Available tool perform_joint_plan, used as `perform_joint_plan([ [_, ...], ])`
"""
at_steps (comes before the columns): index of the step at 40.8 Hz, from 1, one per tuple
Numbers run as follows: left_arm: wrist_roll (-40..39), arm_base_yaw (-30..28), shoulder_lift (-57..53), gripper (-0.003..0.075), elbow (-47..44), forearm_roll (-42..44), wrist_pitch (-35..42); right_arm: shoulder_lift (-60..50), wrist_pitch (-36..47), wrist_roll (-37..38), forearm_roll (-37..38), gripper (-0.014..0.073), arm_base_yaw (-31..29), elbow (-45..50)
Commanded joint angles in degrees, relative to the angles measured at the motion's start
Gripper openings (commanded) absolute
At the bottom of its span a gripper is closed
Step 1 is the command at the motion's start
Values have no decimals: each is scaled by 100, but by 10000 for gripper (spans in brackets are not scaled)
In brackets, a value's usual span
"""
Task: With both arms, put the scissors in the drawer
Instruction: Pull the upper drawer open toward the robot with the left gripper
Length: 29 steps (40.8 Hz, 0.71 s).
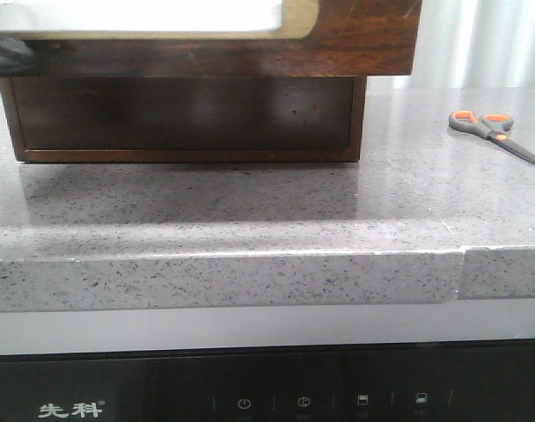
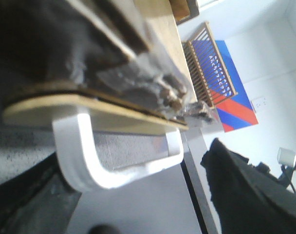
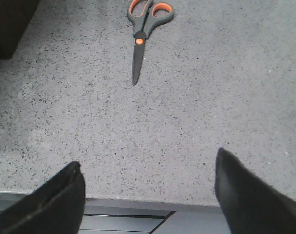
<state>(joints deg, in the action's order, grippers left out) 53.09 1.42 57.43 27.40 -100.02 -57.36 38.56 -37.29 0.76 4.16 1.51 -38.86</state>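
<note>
Currently: grey speckled countertop (image 1: pixel 250 211) carries the drawer (image 1: pixel 188 114) at front-view left, standing out of its cabinet over the counter. Scissors (image 1: pixel 494 134) lie flat and closed at far right, well apart from it. Right gripper (image 3: pixel 148 195) spread wide above bare counter, empty. Left gripper (image 2: pixel 138 195) flanks the drawer's white handle (image 2: pixel 104 165); grip state unclear.

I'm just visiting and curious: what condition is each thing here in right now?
Scissors: closed, lying flat on the counter, untouched.
Drawer: pulled out, overhanging the cabinet front.
White handle: on the pale panel; whether it is gripped cannot be told.
Right tool: open, empty, short of the scissors.
Counter: bearing cabinet and scissors.
</note>
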Motion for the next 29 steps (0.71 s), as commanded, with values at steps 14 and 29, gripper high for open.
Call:
perform_joint_plan([
  [14,-948,44,-1379,514,166,843,-441,28,329,-16,78,573,-16,-209],
  [29,-2778,44,-2370,514,1621,4246,-195,28,329,-16,78,573,-16,-209],
])
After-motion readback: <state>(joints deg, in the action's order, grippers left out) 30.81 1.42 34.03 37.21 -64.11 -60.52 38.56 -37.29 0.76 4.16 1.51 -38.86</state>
